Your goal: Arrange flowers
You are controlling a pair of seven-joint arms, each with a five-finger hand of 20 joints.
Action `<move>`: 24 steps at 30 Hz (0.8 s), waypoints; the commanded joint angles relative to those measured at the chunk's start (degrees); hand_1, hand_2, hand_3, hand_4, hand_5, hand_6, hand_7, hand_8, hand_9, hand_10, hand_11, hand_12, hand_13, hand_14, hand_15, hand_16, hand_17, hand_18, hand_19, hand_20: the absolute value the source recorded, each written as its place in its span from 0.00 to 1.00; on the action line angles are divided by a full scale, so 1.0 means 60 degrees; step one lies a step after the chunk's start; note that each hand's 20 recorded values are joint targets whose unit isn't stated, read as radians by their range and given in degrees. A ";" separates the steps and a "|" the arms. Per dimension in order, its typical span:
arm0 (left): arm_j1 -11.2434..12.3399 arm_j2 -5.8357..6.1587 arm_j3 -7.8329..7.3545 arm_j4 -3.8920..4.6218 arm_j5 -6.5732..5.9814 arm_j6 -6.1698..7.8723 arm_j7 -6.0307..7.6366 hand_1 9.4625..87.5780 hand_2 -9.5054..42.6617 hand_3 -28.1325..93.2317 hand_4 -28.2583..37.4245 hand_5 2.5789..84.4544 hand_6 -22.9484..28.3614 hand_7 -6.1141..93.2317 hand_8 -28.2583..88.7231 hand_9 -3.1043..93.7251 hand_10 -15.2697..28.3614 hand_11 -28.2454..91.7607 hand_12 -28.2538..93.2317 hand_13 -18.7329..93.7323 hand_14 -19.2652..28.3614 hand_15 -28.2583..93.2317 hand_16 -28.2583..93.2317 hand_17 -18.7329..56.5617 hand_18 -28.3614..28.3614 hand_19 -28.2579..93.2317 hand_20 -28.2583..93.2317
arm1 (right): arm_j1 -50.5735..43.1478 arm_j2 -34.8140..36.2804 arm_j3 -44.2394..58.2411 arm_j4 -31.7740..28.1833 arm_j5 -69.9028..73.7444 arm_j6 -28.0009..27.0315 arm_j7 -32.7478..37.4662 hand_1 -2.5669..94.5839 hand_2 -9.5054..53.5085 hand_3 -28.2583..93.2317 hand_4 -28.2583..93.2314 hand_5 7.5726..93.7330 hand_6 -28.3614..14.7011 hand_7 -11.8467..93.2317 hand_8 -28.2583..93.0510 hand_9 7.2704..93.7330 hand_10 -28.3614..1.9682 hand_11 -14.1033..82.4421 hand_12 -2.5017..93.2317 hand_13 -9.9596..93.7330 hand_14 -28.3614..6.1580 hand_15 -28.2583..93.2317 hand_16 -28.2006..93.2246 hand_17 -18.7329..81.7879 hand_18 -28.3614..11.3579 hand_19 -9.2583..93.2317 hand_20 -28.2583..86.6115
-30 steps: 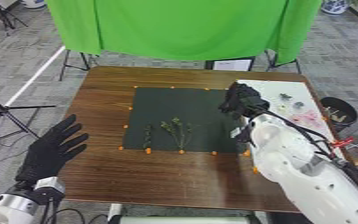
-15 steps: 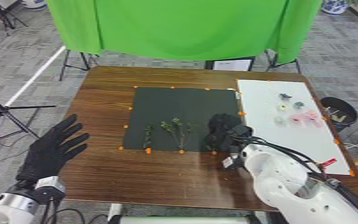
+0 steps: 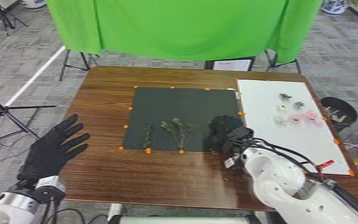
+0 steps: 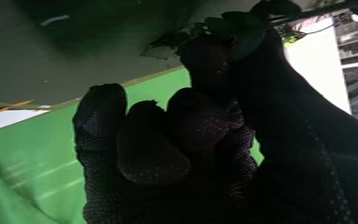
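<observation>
The right hand (image 3: pixel 223 131) is over the right part of the dark mat (image 3: pixel 184 100), low toward its near edge. In the right wrist view, the right hand (image 4: pixel 202 120) has its thumb and a finger pinched on a leafy green sprig (image 4: pixel 239 24), its other fingers curled. Several thin green stems (image 3: pixel 177 129) lie near the mat's lower middle, with another sprig (image 3: pixel 148 136) to their left. On the white board (image 3: pixel 269 135) are pink flowers (image 3: pixel 311 116), pale blossoms (image 3: pixel 282 107) and a dark green piece (image 3: pixel 285 96). The left hand (image 3: pixel 51 147) stays open left of the mat.
The brown table (image 3: pixel 104 110) surrounds the mat, which has orange markers along its edges. A black bin (image 3: pixel 338 107) stands beyond the right edge. A green cloth (image 3: pixel 184 30) hangs behind the table.
The right hand came from beside the white board's left edge toward the robot, down to the mat's lower right, uncovering the board. Lately it has barely shifted. The left hand has not moved.
</observation>
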 commanded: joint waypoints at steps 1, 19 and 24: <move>0.0007 -0.0001 0.0032 0.0041 0.0001 -0.0116 -0.0144 0.17 0.11 0.81 0.00 0.26 0.51 0.22 0.16 0.25 0.59 0.35 0.38 0.31 0.73 0.46 0.24 0.10 0.83 0.50 0.31 | 0.0211 -0.0421 -0.0332 0.0475 -0.0287 0.0161 0.0209 0.44 0.00 0.95 0.07 0.69 0.65 0.69 0.41 0.82 0.65 0.85 0.56 0.81 0.57 0.96 0.55 0.50 0.24 0.91 0.65; 0.0042 -0.0012 0.0012 0.0028 0.0005 -0.0087 -0.0123 0.17 0.11 0.81 0.00 0.26 0.51 0.23 0.15 0.25 0.59 0.35 0.38 0.31 0.73 0.45 0.24 0.10 0.83 0.50 0.31 | 0.0190 -0.0444 0.0034 0.0538 -0.0277 -0.1559 0.1016 0.39 0.00 0.95 0.07 0.67 0.67 0.69 0.39 0.79 0.63 0.85 0.57 0.79 0.56 0.95 0.56 0.49 0.22 0.90 0.66; 0.0033 -0.0022 0.0013 0.0043 0.0013 -0.0088 -0.0098 0.17 0.11 0.81 0.00 0.26 0.51 0.22 0.15 0.25 0.59 0.35 0.38 0.31 0.73 0.46 0.24 0.10 0.83 0.50 0.31 | 0.0167 -0.0460 0.0074 0.0455 -0.0172 -0.1679 0.1015 0.36 0.00 0.94 0.06 0.66 0.66 0.69 0.38 0.78 0.61 0.85 0.57 0.79 0.55 0.95 0.56 0.48 0.22 0.89 0.66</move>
